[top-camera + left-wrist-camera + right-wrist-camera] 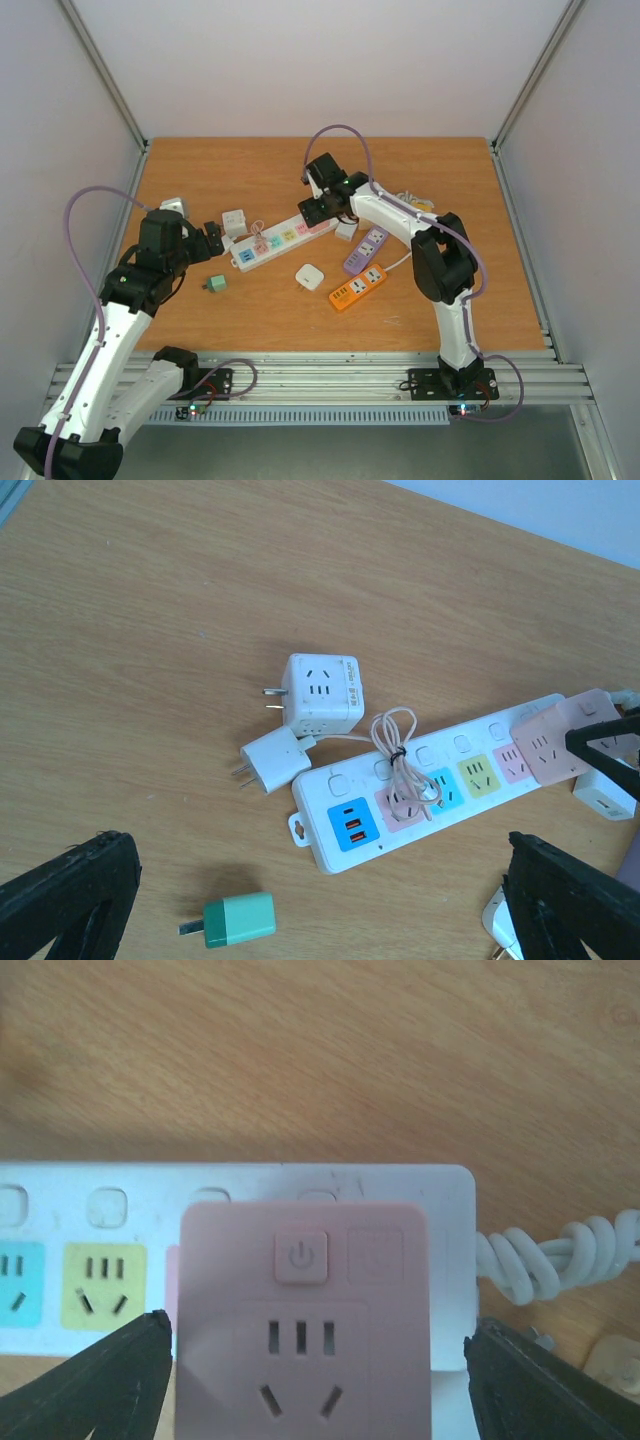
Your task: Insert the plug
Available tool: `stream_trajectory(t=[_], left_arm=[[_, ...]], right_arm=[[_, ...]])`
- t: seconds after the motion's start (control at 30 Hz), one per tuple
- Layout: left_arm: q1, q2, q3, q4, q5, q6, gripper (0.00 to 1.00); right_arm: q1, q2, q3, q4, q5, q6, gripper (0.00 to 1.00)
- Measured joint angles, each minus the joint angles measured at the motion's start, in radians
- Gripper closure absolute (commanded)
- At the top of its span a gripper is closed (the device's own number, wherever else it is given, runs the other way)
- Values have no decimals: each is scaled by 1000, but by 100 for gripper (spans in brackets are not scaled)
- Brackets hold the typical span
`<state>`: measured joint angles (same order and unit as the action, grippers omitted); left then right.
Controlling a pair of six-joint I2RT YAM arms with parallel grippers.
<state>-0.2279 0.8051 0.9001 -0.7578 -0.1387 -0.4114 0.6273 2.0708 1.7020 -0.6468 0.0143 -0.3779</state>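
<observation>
Straddling the pink square adapter plug [300, 1370] seated in the long white power strip [385, 1188], the unclenched right gripper [318, 1335], insertion seemingly complete, was closing on it.

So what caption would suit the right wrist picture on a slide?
Right claw straddling a pink adapter sitting on the white power strip, twisted cord trailing to the right.
</observation>
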Motion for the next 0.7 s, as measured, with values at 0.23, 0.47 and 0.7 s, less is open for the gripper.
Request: stream_trajectory(t=[0.23, 0.47, 0.7], left_arm=[[4, 0, 0, 0, 0, 0, 1], [4, 0, 0, 0, 1, 0, 1], [4, 4, 0, -1, 6, -1, 1]], right_arm=[[0, 82, 103, -55, -26, -10, 43], [-5, 98, 128, -75, -35, -16, 57], [-3, 60, 28, 10, -15, -14, 59]])
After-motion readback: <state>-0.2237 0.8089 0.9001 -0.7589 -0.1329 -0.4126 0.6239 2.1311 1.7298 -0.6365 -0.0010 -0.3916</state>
